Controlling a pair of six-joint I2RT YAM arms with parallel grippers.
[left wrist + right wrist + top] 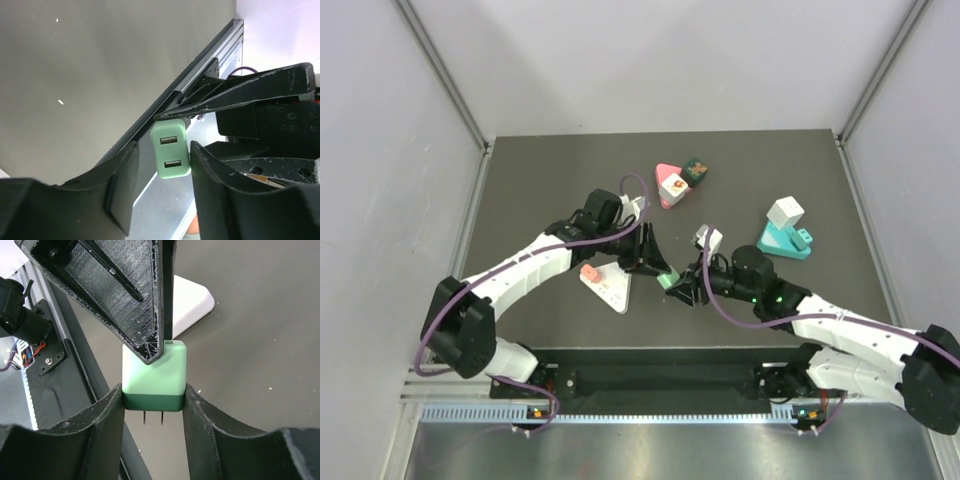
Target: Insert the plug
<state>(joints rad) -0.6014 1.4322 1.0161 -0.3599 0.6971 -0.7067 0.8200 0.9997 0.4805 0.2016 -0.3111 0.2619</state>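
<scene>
The right tool (pixel 154 396) grips the green plug (pixel 156 377) by its sides; the left tool (pixel 163 148) straddles the same plug, jaws parted.

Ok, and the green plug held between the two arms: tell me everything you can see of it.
The plug is a small rounded block of what looks like matte plastic, mint green with a darker green band at the end that carries two thin metal prongs. The opposite face has two USB sockets. The right hand clamps the banded end from both sides. The left hand straddles the socket end, one finger touching, a gap at the other.
</scene>
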